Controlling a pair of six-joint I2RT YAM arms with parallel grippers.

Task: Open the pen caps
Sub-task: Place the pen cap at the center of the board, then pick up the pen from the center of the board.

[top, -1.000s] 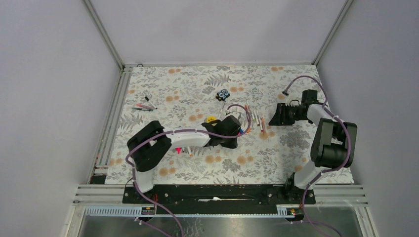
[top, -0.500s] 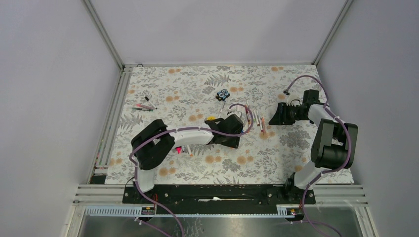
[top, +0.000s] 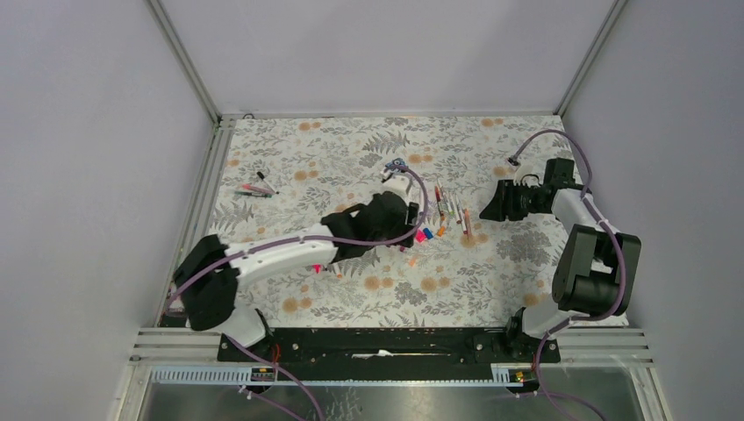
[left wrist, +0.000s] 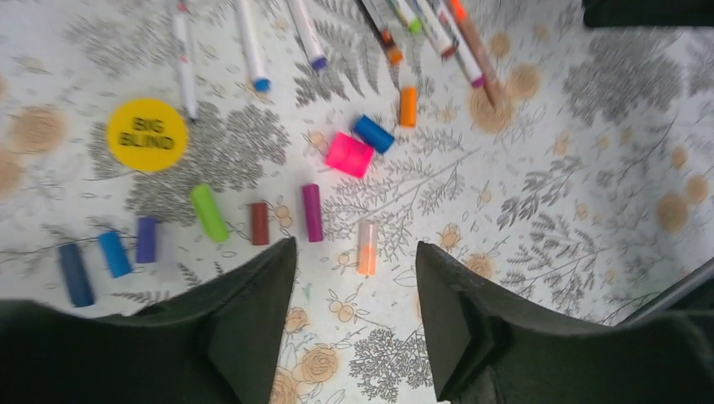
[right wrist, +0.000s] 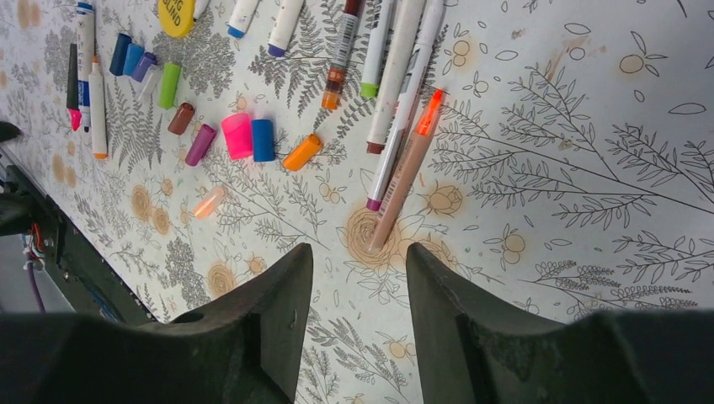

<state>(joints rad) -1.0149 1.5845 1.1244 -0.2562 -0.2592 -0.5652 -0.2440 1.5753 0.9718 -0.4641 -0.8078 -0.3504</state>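
My left gripper (left wrist: 354, 248) and right gripper (right wrist: 358, 252) both hang with fingers apart, holding nothing. Loose pen caps (left wrist: 349, 154) lie scattered under the left, with the pens (right wrist: 396, 84) fanned just beside them. I should pinch one barrel mid-length and pull its cap straight along the axis.

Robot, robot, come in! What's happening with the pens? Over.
Left gripper open, empty, loose caps just ahead. Right gripper open, empty, facing the pens. Yellow disc beside the caps, not blocking.
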